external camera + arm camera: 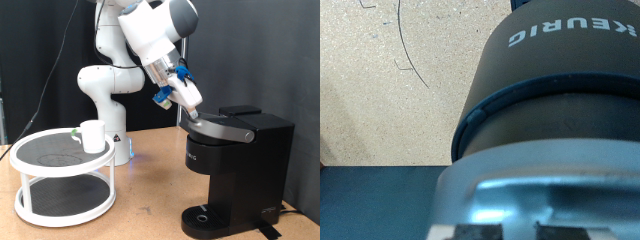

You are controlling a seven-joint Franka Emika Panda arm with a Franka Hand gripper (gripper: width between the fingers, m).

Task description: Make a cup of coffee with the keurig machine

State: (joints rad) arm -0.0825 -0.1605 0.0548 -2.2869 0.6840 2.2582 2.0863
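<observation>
The black keurig machine (238, 165) stands on the wooden table at the exterior view's right, with its silver-rimmed lid (218, 128) lying low on top. My gripper (192, 112) is at the lid's front end, touching or almost touching the silver rim. The wrist view looks down over the silver rim (535, 190) and the machine's dark front (560, 75) with its KEURIG lettering. The white cup (92, 135) stands upright on a round white two-tier stand (62, 172) at the exterior view's left, far from the gripper. No pod shows.
The machine's round drip base (206, 218) is empty. The arm's white base (112, 90) stands behind the stand. A black curtain hangs behind. A thin dark cable (408, 50) lies on the wooden table top.
</observation>
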